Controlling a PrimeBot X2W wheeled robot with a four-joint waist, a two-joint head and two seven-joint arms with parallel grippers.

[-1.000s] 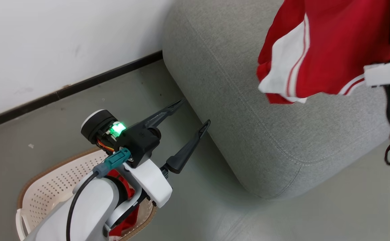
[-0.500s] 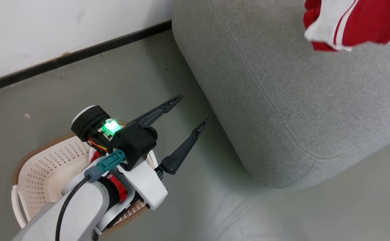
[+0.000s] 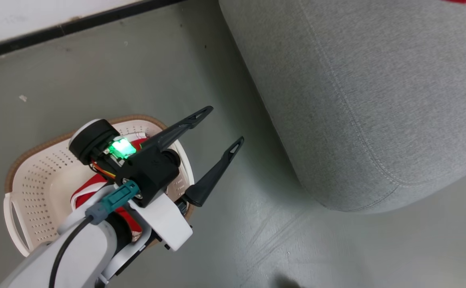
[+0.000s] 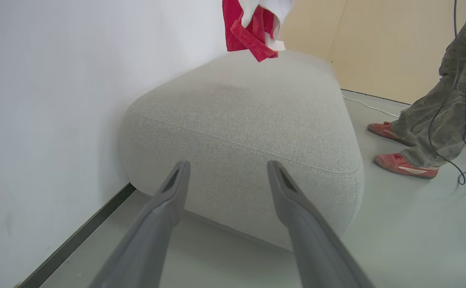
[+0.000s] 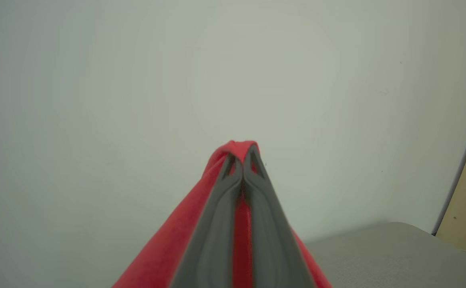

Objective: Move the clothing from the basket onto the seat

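Observation:
My left gripper [image 3: 223, 126] hangs open and empty over the floor, just right of the cream basket [image 3: 37, 176]. A red and white piece of clothing [image 3: 84, 197] lies in the basket, partly hidden by my left arm. In the left wrist view the open left gripper [image 4: 229, 164] points at the grey seat [image 4: 257, 116], and a second red and white garment [image 4: 249, 32] hangs above the seat's far end. My right gripper [image 5: 242, 157] is shut on that red garment [image 5: 165, 248], with the fabric pinched between the fingertips and draping down.
A white wall with a dark baseboard [image 3: 77, 26] runs behind the basket and the seat [image 3: 357, 100]. A person's legs [image 4: 445, 100] in red shoes stand on the grey floor to the seat's right, with cables trailing beside them.
The head camera has tilted down, so the whole picture has shifted upward. The held garment has slid out past the top edge and more of the basket shows. The left gripper stays open.

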